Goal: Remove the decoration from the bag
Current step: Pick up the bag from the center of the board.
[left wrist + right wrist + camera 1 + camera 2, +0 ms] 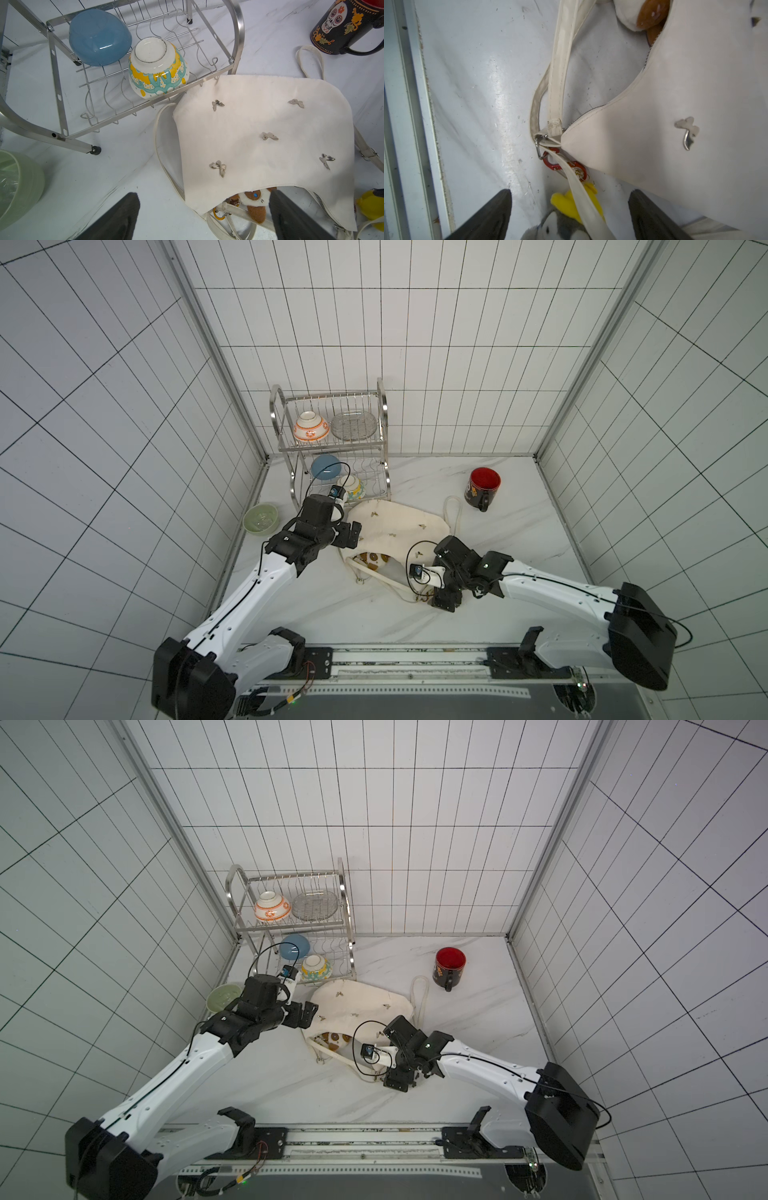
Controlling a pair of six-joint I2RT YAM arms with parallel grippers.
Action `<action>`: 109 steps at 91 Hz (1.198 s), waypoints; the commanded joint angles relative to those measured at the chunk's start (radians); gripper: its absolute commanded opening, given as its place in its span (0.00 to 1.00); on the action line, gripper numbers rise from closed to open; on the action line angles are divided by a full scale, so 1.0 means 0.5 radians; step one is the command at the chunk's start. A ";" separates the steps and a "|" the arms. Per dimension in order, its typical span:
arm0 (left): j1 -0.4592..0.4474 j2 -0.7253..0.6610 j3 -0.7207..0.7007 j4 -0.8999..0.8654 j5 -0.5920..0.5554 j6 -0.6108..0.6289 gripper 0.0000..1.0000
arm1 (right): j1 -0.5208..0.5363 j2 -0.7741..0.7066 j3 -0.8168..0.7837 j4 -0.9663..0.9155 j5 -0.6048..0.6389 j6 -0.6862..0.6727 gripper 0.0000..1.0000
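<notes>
Counter [519, 531] of pale marble is shown in both top views. At far left a green bowl [260, 519] is set upright, just beside a wire rack [384, 423] on which upturned bowls and a glass dish are kept.

Next, the left claw [350, 534] is held over the left edge of the bag [395, 526], jaws wide apart and nothing gripped. In the left wrist view one finger is seen over bare counter and the other over the bag's mouth.

The bag is laid flat mid-counter, its far edge touching the rack's front rail and its cloth studded with metal butterflies. A brown toy [252, 199] is seen in its open mouth.

Further right, at the bag's near corner, the right claw [445, 600] is pointed down, jaws apart, clamped on nothing. Between its fingers a grey toy [560, 228] with a yellow part is seen, crossed by a strap [583, 193]. A red clip [550, 162] is seen beside the strap ring.

At right, well apart, a black mug [482, 489] is stood upright.
</notes>
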 commanded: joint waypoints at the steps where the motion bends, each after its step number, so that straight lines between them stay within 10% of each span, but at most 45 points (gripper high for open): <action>1: 0.020 0.027 0.060 0.005 0.060 0.055 0.98 | 0.055 0.096 0.005 0.146 0.195 -0.187 0.89; 37: 0.021 0.095 0.073 -0.002 0.180 0.061 0.98 | 0.132 0.386 -0.001 0.449 0.433 -0.383 0.89; 109: 0.010 0.077 0.038 0.005 0.327 0.117 0.98 | 0.096 0.272 0.024 0.451 0.202 -0.194 0.09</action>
